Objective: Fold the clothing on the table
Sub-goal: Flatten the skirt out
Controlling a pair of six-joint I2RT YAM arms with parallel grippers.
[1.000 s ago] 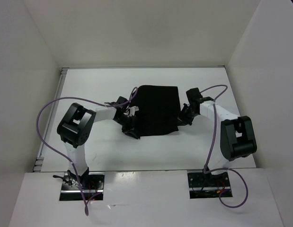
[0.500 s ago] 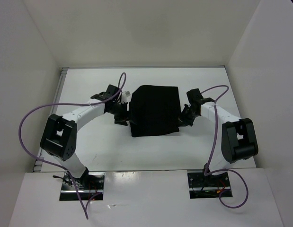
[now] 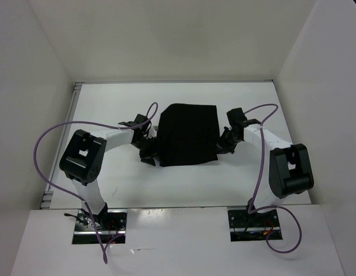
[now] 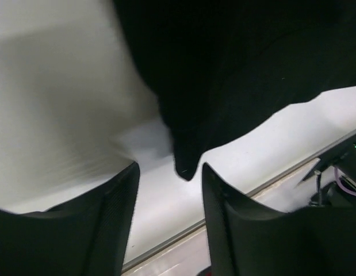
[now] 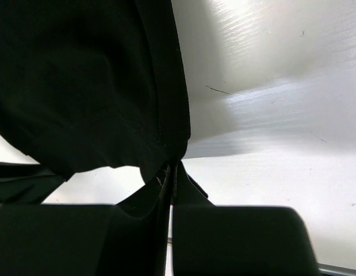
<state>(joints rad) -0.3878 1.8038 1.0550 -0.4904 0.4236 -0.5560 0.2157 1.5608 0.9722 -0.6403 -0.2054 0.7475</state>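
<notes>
White table [image 3: 108,109] (white walls [image 3: 166,40] around) bears black clothing [image 3: 186,135].

Enclosure of plain white panels on three sides: back wall [image 3: 178,40], left wall [image 3: 22,115], right wall [image 3: 333,86]. No window seen. White desk [image 3: 108,190] fills floor of enclosure; thin metal strip [image 3: 61,144] runs along its left edge. At near side, glossy white ledge [image 3: 178,241] with faint reflections. Light even, from above, shadows soft. Right wrist view: bright glare on desk surface, one fine scratch [image 5: 217,89].
</notes>
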